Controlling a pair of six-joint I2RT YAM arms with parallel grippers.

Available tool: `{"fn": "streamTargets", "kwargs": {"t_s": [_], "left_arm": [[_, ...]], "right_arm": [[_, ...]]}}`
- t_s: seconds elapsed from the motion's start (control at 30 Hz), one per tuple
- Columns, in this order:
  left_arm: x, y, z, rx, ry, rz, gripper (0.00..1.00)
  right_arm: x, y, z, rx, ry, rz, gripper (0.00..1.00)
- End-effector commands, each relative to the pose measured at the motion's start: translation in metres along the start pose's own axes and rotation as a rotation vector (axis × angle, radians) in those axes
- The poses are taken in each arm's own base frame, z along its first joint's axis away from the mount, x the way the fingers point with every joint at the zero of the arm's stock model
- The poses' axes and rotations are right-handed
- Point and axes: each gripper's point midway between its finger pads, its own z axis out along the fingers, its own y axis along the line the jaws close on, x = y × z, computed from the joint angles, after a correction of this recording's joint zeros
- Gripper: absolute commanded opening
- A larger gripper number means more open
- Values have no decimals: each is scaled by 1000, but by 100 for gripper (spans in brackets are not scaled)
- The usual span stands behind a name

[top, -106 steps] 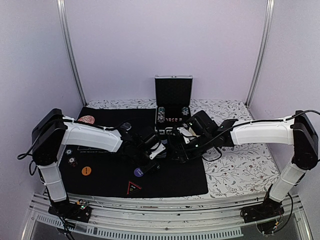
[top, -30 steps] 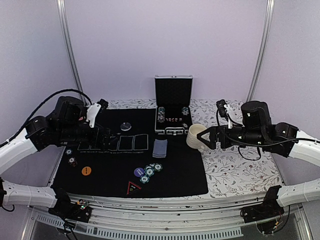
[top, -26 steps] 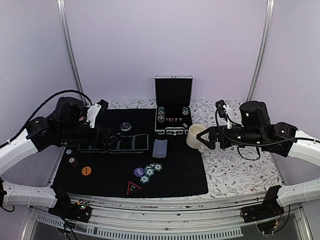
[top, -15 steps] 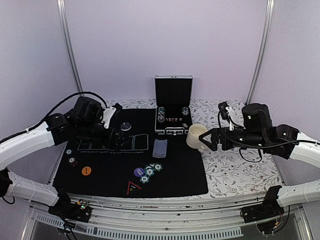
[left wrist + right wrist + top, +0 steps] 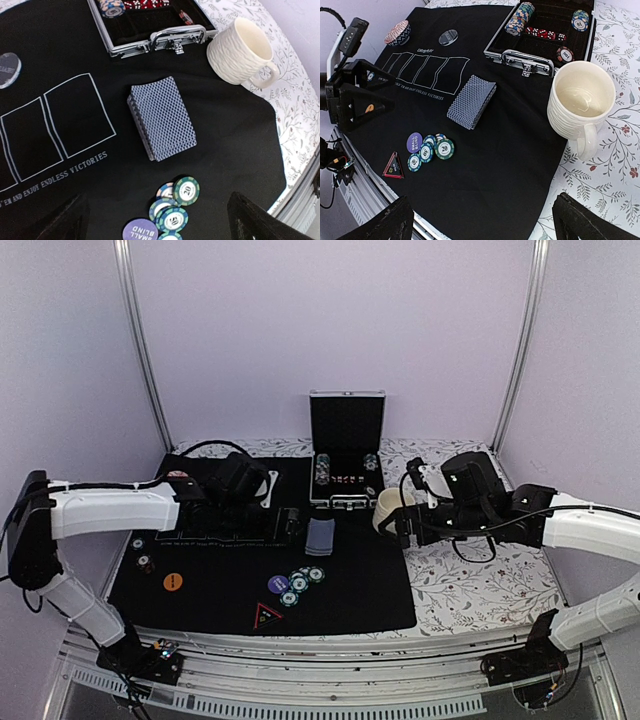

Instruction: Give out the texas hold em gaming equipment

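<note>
Jaws spread wide and empty on both, the left gripper point(image 5: 292, 525) has swung in to just beside the deck of cards point(image 5: 319, 536) lying flat on the black mat point(image 5: 350, 600), likely to start dealing, while the right gripper point(image 5: 401, 531) hangs by the cream mug point(image 5: 388, 506).

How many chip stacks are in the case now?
2. The left stack sits at the case's left end, the right stack at its right end, dice between. A single chip lies flat nearer the front; more may be hidden.
</note>
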Motion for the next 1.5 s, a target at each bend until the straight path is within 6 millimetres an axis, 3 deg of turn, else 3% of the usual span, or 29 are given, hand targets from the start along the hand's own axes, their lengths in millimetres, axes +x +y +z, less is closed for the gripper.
{"fn": "streamTargets", "kwargs": {"t_s": [0.0, 0.3, 0.77, 0.9, 1.17, 1.47], "left_arm": [[-13, -12, 21, -69, -25, -11, 98], [-7, -21, 66, -114, 13, 29, 98], [-6, -26, 105, -180, 29, 67, 98], [-7, -24, 106, -201, 31, 51, 98], [17, -14, 129, -239, 94, 98, 98], [32, -18, 143, -220, 146, 134, 98]], "right_arm": [[-14, 9, 11, -29, -38, -8, 99], [1, 10, 38, -40, 40, -23, 99], [10, 11, 51, -45, 86, -5, 99], [14, 10, 52, -42, 99, -6, 99], [20, 8, 56, -40, 120, -9, 99], [18, 9, 55, -44, 114, -16, 99]]}}
